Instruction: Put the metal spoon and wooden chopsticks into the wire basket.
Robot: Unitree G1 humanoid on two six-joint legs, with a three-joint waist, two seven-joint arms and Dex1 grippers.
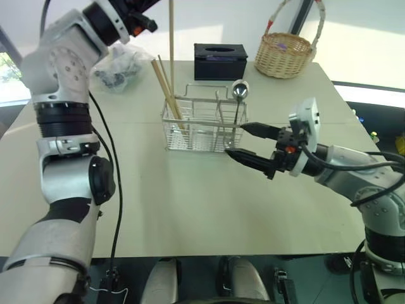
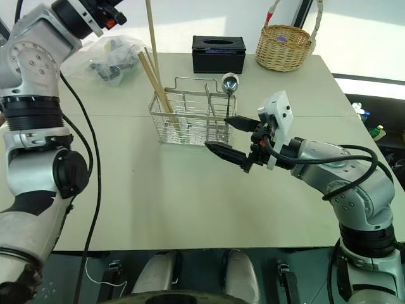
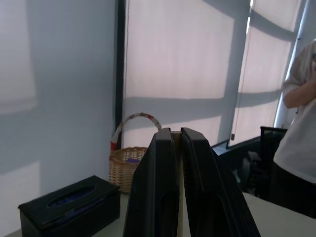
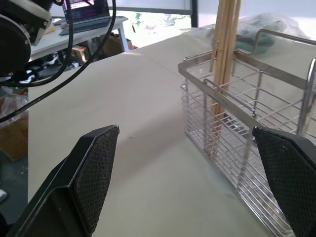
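The wire basket [image 1: 199, 125] stands mid-table. The metal spoon [image 1: 240, 90] stands in its right end, bowl up. Two wooden chopsticks [image 1: 166, 88] lean in its left end. A third chopstick [image 1: 171, 44] hangs upright above that end, and its lower tip reaches down among the wires there. My left gripper [image 3: 176, 132] is raised high and shut on this stick, a pale sliver of which shows between the black fingers [image 3: 153, 187]. My right gripper [image 1: 243, 140] hovers open and empty just in front of the basket's right end, not touching it.
A black tissue box [image 1: 220, 60] and a wicker basket [image 1: 285, 54] sit at the table's far side. A crumpled plastic bag [image 1: 120, 66] lies at the far left. A person [image 3: 301, 143] stands beyond the table. The near half of the table [image 1: 190, 202] is bare.
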